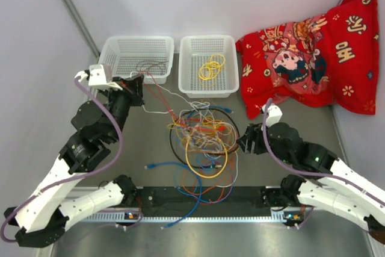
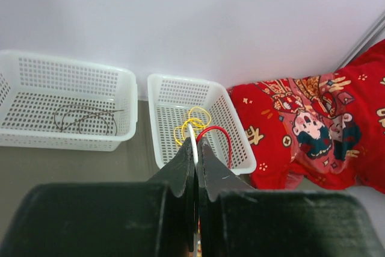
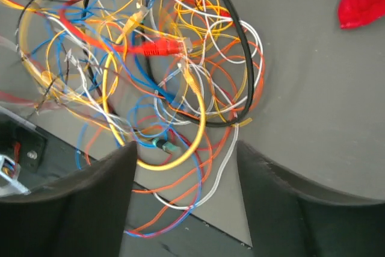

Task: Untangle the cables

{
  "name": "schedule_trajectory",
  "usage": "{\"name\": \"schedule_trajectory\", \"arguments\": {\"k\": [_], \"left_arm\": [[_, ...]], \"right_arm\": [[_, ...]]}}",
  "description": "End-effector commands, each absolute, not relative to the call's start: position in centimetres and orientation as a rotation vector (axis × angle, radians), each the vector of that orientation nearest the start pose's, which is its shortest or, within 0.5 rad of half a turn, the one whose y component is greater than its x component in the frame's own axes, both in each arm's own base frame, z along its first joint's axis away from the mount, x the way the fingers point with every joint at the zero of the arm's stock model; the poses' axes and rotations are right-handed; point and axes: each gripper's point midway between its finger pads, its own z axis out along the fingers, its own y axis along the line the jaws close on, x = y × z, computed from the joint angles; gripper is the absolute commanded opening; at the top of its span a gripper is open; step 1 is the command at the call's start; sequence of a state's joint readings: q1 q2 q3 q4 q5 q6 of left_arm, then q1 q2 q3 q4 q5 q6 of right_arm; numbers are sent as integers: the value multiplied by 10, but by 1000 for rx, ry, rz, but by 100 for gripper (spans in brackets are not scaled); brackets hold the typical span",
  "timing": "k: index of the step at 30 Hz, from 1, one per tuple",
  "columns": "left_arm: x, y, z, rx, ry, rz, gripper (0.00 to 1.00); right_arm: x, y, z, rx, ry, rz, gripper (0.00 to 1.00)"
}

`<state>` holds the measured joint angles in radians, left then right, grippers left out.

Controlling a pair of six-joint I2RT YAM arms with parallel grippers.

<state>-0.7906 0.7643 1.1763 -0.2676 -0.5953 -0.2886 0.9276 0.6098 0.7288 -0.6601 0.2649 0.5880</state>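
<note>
Big grey desk (image 1: 138,148), and dead centre sits the tangle (image 1: 201,139): yellow, orange, blue, white, red and black loops all knotted through one another. Beyond the tangle to its right lies a red printed cushion (image 1: 313,58). Directly beyond the tangle is a white basket (image 1: 207,38) holding one yellow coil (image 1: 212,67). Beyond it to the left, a second basket (image 1: 135,39) has a thin dark wire in it.

Now the arms! The left end effector (image 2: 195,148) is up left of the tangle, jaws pinched tight on a white cable (image 2: 192,133). A red cable (image 2: 215,132) loops right beside it, though I can't tell whether it is pinched too.

The right end effector (image 3: 180,209) hovers at the tangle's right edge, fingers spread wide, holding nothing.

The smart play, I'd say: the left keeps its strand taut while the right comes down on the heap and pins it. Draw slowly, following the white line, and stop if the whole knot starts dragging along.
</note>
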Motion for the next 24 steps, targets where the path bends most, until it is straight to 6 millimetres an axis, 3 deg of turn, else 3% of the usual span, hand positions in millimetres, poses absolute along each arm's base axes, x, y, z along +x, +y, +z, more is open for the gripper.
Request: {"name": "schedule_trajectory", "arguments": {"k": [1, 2, 6, 9, 13, 17, 23, 24], "left_arm": [[244, -122, 461, -93, 1428, -457, 0], [244, -125, 458, -87, 1439, -459, 0], [244, -130, 447, -75, 1460, -480, 0], [244, -135, 434, -59, 1487, -490, 0], [243, -136, 416, -54, 1532, -484, 0], [244, -135, 401, -57, 1564, -462, 0], [246, -139, 395, -46, 1584, -465, 0], [246, -139, 396, -47, 1584, -468, 0]], "right_arm": [[163, 174, 221, -165, 2075, 664, 73], [165, 174, 230, -165, 2047, 673, 78], [170, 185, 265, -197, 1949, 730, 78], [174, 205, 265, -258, 1946, 767, 75], [174, 240, 247, -352, 1987, 855, 70], [177, 274, 214, -426, 2061, 915, 66], [180, 317, 195, -519, 2081, 1013, 64], [183, 324, 180, -541, 2122, 996, 64]]}}
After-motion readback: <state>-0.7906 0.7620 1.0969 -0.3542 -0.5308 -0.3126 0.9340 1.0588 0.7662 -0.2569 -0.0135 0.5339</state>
